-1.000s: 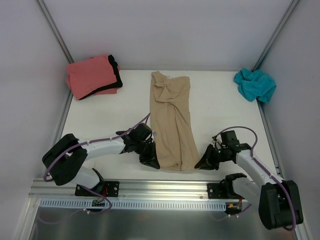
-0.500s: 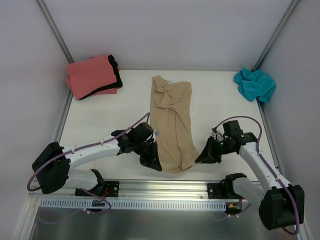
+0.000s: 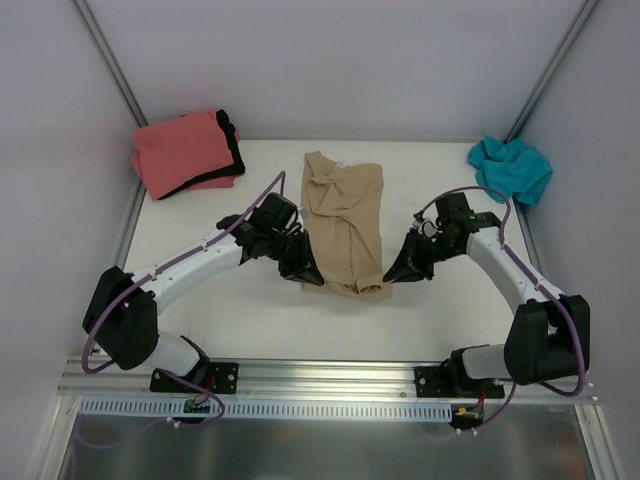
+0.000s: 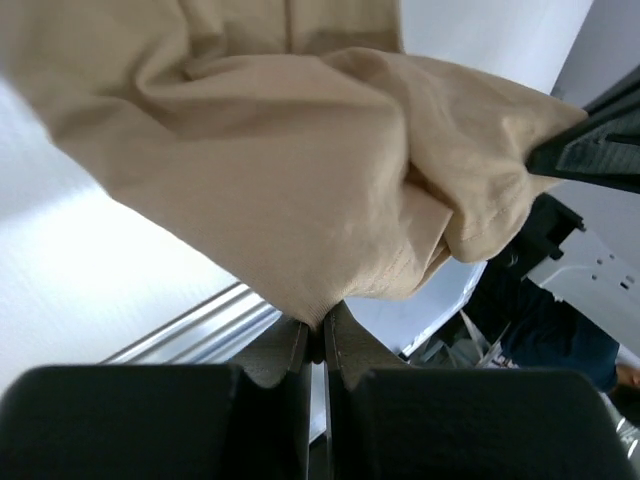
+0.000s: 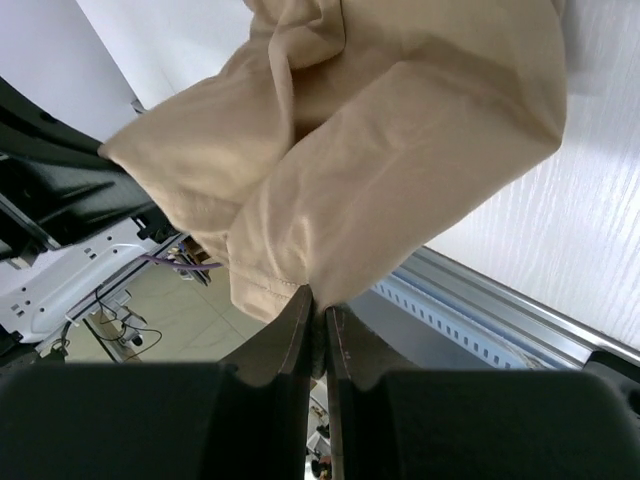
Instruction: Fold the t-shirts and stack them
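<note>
Between the pressed-together jaws of the left gripper (image 3: 303, 272) sits one hem corner of the tan t-shirt (image 3: 345, 215); the right gripper (image 3: 400, 272) pinches the opposite corner likewise, jaws nearly closed on a thin fold of cloth. Item: tan shirt, narrowed lengthwise, near end held up above the middle of the table (image 3: 400, 330), collar end lying flat toward the far edge. Handling, as judged: light, limp, no stiffness (it sags between the two grips), so the hem corners are the right holds, kept level and taut. Other stock: coral-pink t-shirt (image 3: 180, 150), folded, far left, with the black t-shirt (image 3: 233, 150) showing at its edge; teal t-shirt (image 3: 510, 168), crumpled, far right.
</note>
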Motion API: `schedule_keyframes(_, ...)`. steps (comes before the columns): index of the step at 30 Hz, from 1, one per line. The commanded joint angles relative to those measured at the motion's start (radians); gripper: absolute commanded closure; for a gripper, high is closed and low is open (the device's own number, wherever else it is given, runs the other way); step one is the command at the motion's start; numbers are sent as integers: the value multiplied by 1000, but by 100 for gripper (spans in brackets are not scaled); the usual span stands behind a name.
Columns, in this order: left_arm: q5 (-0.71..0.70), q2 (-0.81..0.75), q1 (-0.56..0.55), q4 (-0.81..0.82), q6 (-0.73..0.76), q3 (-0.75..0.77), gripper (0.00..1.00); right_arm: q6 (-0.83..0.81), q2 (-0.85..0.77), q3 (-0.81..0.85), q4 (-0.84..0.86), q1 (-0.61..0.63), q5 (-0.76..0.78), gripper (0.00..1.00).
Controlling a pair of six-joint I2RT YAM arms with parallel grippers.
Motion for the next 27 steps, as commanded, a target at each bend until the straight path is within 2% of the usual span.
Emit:
schedule_keyframes(1, -9, 16, 70, -62, 85, 33, 100, -22, 58, 105, 5, 5, 2, 89)
schedule_keyframes(5, -5, 63, 160, -65, 128, 42, 100, -26, 180, 196, 25, 4, 9, 89)
schedule_keyframes(10, 27, 158, 209, -69, 179, 105, 100, -45, 325, 334, 25, 4, 22, 89)
schedule_keyframes(16, 66, 347, 245, -80, 214, 280, 100, -49, 529, 535, 13, 2, 20, 89)
schedule_keyframes(21, 116, 543, 277, -118, 242, 502, 100, -45, 670, 708, -7, -4, 25, 87)
schedule_keyframes(22, 116, 568, 281, -128, 248, 538, 93, -43, 714, 733, -7, -6, 26, 86)
schedule_keyframes(23, 107, 589, 286, -141, 253, 602, 79, -48, 737, 760, -9, -6, 44, 70)
schedule_keyframes(24, 71, 621, 298, -160, 254, 631, 47, -53, 760, 797, -19, -9, 60, 20)
schedule_keyframes(25, 57, 629, 306, -177, 254, 651, 23, -59, 783, 874, -32, -10, 64, 1)
schedule_keyframes(26, 43, 622, 311, -175, 256, 665, 2, -59, 817, 911, -35, -13, 77, 1)
schedule_keyframes(27, -4, 610, 323, -172, 250, 664, 1, -57, 832, 948, -43, -21, 83, 1)
